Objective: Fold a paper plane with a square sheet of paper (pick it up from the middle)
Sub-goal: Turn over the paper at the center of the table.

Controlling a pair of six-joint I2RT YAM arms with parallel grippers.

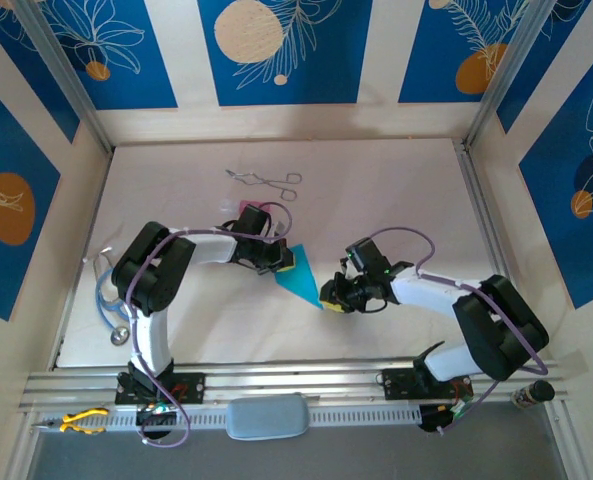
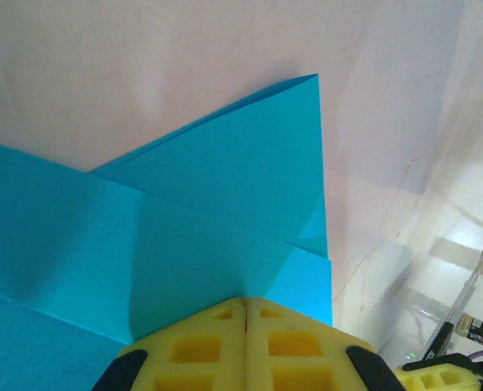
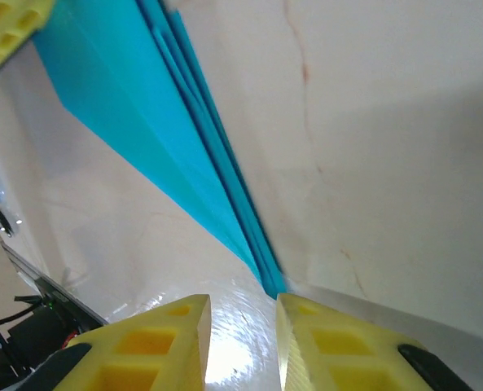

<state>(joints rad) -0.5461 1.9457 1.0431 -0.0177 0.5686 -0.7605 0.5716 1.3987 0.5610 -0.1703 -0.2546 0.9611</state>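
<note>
The cyan-blue paper plane (image 1: pixel 298 282) lies on the white table as a narrow folded wedge, its point toward the right arm. My left gripper (image 1: pixel 276 262) rests at the wedge's wide end. In the left wrist view its fingers (image 2: pixel 246 300) are pressed together at the edge of the folded paper (image 2: pixel 225 187), with no paper showing between them. My right gripper (image 1: pixel 331 297) sits at the pointed end. Its jaws (image 3: pixel 243 301) stand a little apart, and the tip of the wedge (image 3: pixel 143 106) ends just at the inner edge of the right finger (image 3: pixel 306 314).
Metal forceps (image 1: pixel 266 181) lie at the back of the table, with a small pink block (image 1: pixel 248 207) behind the left wrist. A blue stethoscope lies at the left edge. Yellow-handled pliers (image 1: pixel 81 420) and a grey pad (image 1: pixel 266 415) sit on the front rail.
</note>
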